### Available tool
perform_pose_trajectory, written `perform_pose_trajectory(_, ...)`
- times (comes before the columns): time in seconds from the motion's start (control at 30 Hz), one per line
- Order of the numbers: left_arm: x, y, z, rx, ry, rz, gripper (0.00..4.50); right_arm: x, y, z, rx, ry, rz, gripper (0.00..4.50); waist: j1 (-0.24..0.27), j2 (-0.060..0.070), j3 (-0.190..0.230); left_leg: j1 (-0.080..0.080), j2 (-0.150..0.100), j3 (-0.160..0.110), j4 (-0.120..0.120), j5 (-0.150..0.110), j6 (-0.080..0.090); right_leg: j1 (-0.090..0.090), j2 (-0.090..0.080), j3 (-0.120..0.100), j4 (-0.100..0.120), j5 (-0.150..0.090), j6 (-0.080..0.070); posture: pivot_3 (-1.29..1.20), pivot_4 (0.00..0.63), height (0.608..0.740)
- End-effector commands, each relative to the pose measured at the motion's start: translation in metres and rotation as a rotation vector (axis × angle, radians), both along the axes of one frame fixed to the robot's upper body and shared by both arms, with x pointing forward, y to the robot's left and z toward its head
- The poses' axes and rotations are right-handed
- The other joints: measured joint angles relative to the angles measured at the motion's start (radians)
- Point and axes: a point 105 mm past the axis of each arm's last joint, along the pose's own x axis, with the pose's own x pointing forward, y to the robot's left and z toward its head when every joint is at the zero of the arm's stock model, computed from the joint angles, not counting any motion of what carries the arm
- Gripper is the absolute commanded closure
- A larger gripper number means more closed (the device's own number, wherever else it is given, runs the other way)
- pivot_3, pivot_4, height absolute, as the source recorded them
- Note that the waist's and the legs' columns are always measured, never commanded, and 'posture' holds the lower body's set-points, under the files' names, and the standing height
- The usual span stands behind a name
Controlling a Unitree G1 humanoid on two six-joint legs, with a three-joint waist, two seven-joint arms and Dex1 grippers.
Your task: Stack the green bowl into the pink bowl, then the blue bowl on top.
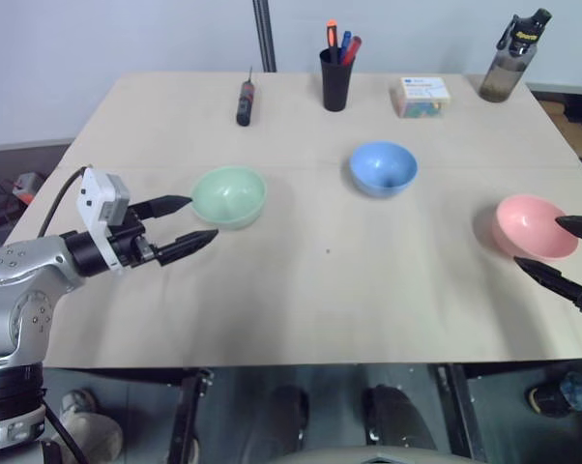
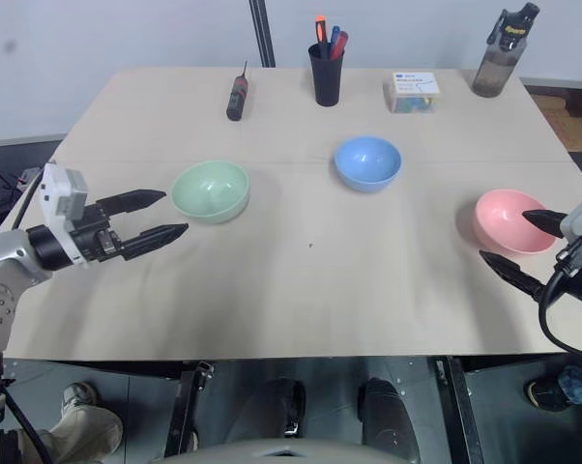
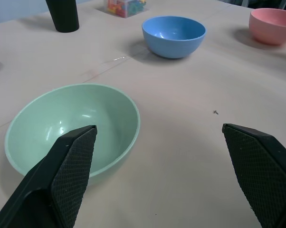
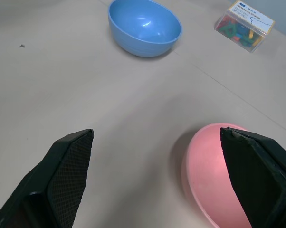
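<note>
Left end effector (image 1: pixel 188 220) fingers apart beside smooth round green bowl (image 1: pixel 229 196); right end effector (image 2: pixel 523 241) apart by pink bowl (image 2: pixel 509 220). Blue bowl (image 1: pixel 383 168) between, all mouth-up on matte beige tabletop (image 1: pixel 349 290).

green bowl (image 1: pixel 229 196), blue bowl (image 1: pixel 383 168), pink bowl (image 1: pixel 535 226), upright, apart

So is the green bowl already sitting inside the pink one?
No, the green bowl sits alone at the table's left, far from the pink bowl.
</note>
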Motion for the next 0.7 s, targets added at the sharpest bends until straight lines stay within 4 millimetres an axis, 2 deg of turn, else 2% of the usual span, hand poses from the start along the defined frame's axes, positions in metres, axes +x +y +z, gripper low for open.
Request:
perform_pose_trajectory(0.03, -0.001, -0.008, 0.013, -0.004, -0.049, -0.04, 0.0, 0.01, -0.003, 0.004, -0.023, -0.032, -0.037, 0.04, 0.0, 0.0, 0.0, 0.0, 0.0, 0.0, 0.0, 0.0, 0.0, 0.0, 0.0, 0.0, 0.0, 0.0, 0.0, 0.0, 0.15, 0.74)
perform_pose_trajectory(0.13, 0.0, -0.029, 0.022, -0.071, -0.088, -0.132, 0.0, 0.032, -0.004, -0.012, -0.036, -0.006, -0.1, 0.04, -0.001, -0.002, -0.001, 0.0, 0.0, 0.0, 0.001, 0.0, 0.0, 0.0, 0.0, 0.0, 0.0, 0.0, 0.0, 0.0, 0.15, 0.74)
perform_pose_trajectory(0.27, -0.002, -0.046, 0.026, -0.082, -0.108, -0.211, 0.0, 0.054, -0.006, -0.029, -0.045, 0.017, -0.159, 0.04, -0.001, -0.001, 0.0, 0.0, 0.0, 0.0, 0.001, 0.0, 0.0, -0.001, 0.0, 0.0, 0.001, 0.0, 0.0, 0.0, 0.15, 0.74)
perform_pose_trajectory(0.4, -0.004, -0.06, 0.029, -0.09, -0.124, -0.262, 0.0, 0.071, -0.005, -0.045, -0.055, 0.049, -0.197, 0.04, -0.002, 0.0, 0.0, -0.004, 0.0, 0.001, 0.001, 0.002, -0.004, -0.004, 0.0, 0.0, 0.0, 0.0, 0.0, 0.0, 0.15, 0.74)
perform_pose_trajectory(0.63, -0.019, -0.087, 0.024, -0.086, -0.133, -0.414, 0.0, 0.096, -0.012, -0.068, -0.055, 0.113, -0.28, 0.04, -0.001, 0.0, 0.0, -0.004, -0.001, 0.001, 0.001, 0.002, -0.004, -0.004, 0.0, 0.001, 0.0, 0.0, 0.0, 0.0, 0.15, 0.74)
perform_pose_trajectory(0.67, -0.02, -0.09, 0.025, -0.095, -0.136, -0.427, 0.0, 0.1, -0.013, -0.069, -0.052, 0.115, -0.287, 0.57, -0.002, 0.0, 0.0, -0.004, -0.001, 0.001, 0.001, 0.002, -0.004, -0.004, 0.0, 0.001, 0.0, 0.0, 0.0, 0.0, 0.15, 0.74)
perform_pose_trajectory(0.7, -0.021, -0.091, 0.026, -0.101, -0.137, -0.434, 0.0, 0.102, -0.014, -0.069, -0.051, 0.117, -0.292, 0.8, -0.002, 0.0, 0.0, -0.004, 0.0, 0.001, 0.001, 0.002, -0.004, -0.004, 0.0, 0.001, 0.0, 0.0, 0.0, 0.0, 0.15, 0.74)
